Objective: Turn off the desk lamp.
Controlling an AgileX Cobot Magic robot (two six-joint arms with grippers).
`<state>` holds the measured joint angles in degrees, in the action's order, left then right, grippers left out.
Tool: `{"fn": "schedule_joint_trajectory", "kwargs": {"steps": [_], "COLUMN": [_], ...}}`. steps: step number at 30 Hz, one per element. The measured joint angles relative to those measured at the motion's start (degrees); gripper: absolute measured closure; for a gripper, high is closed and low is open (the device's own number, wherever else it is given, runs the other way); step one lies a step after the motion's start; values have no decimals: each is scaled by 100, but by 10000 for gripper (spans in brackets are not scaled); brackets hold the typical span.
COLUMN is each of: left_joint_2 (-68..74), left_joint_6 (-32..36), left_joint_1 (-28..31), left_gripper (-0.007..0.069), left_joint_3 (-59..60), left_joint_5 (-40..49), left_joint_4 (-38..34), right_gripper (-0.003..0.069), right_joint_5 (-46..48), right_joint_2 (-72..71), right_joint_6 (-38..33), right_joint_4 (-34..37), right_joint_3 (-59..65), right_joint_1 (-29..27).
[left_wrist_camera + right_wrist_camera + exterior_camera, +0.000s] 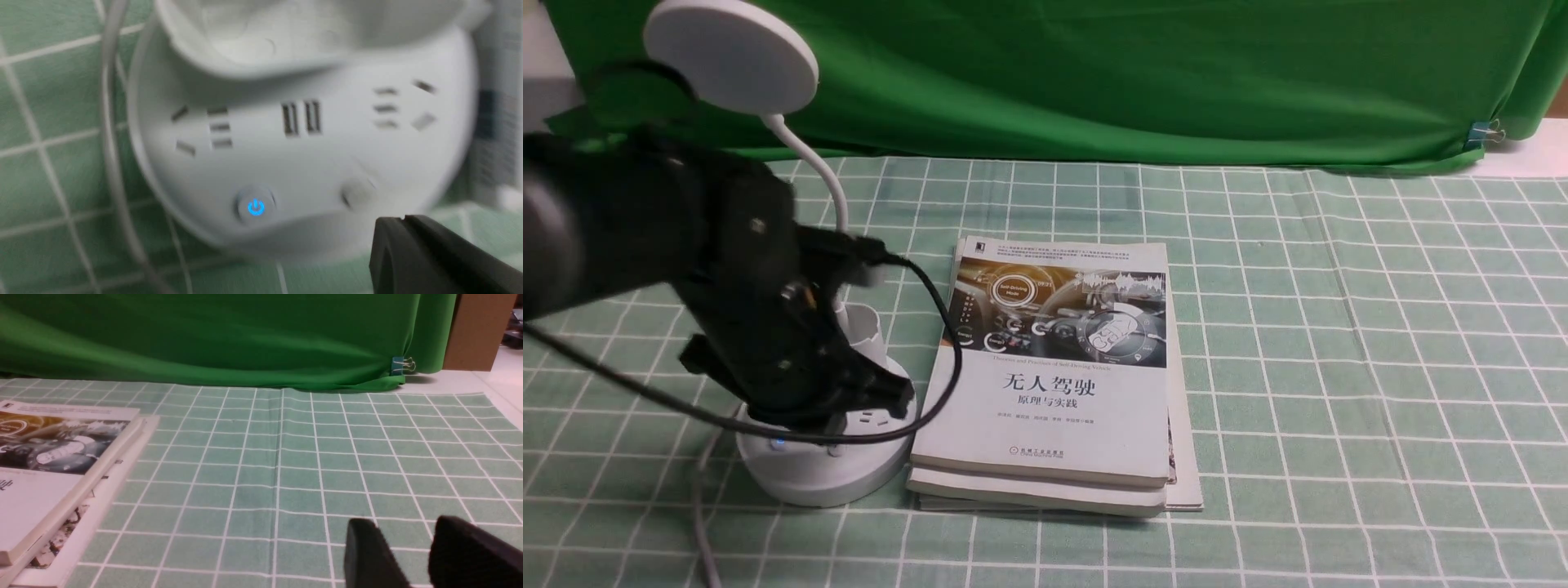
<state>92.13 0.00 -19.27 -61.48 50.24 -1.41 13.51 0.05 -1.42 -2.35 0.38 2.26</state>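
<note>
The white desk lamp (731, 53) stands at the left, its disc head up high, a thin neck curving down to a cup holder and a round base (809, 478). My left gripper (829, 437) hangs over that base, hiding most of it. In the left wrist view the base (302, 163) fills the frame, blurred, with sockets, a button lit with a blue power sign (255, 207) and a plain round button (356, 192). The left gripper (404, 220) is shut and empty, its tip just short of the plain button. The right gripper (404, 533) is open over bare cloth.
A stack of books (1058, 376) lies right beside the lamp base, also in the right wrist view (53, 465). The lamp's white cord (704, 523) runs toward the front edge. A green-checked cloth (1339, 367) covers the table; a green curtain (1135, 73) hangs behind.
</note>
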Motion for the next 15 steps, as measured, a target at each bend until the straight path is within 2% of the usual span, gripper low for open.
{"fn": "schedule_joint_trajectory", "kwargs": {"steps": [6,14,15], "left_joint_2": [-1461,-3946,-4578], "left_joint_6": [0,0,0], "left_joint_1": [-13,-13,-13], "left_gripper": [623,623,623], "left_joint_3": [818,2356,2695], "left_joint_5": [-54,-994,-1250], "left_joint_4": [-284,-405,-449], "right_gripper": [417,417,417], "right_joint_5": [0,0,0], "right_joint_2": [0,0,0], "right_joint_6": [0,0,0], "right_joint_4": [0,0,0], "right_joint_3": [0,0,0], "right_joint_1": [0,0,0]}}
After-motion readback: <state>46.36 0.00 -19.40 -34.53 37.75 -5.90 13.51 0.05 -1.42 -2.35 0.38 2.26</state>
